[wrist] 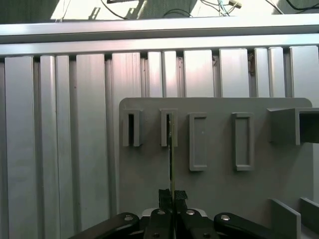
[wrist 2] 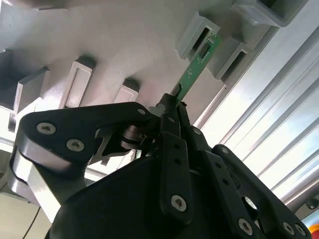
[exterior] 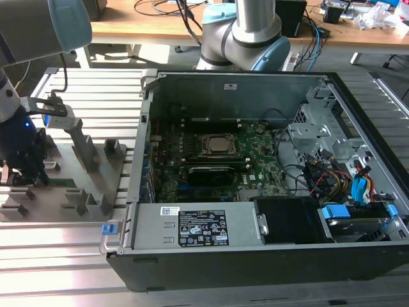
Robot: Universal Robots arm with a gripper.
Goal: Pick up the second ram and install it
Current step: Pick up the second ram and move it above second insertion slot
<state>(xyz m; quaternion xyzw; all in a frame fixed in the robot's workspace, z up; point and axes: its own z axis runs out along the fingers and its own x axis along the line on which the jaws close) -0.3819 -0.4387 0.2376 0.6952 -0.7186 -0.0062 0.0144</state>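
Green, thin and narrow, with small components on its face, the ram (wrist 2: 196, 69) runs straight out from the gripper (wrist 2: 173, 105), whose fingers are clamped on its near end. Its far end reaches a slot block on the grey tray (wrist 2: 124, 42), which lies at the exterior view's left beside the open case (exterior: 243, 86).

Second ram (wrist 2: 194, 72) in tray (wrist: 144, 174) slot, tray beside computer case (exterior: 223, 77)

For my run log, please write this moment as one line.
gripper: shut on second ram | ram end: at a slot of grey holder tray | location: exterior view's left of open computer case
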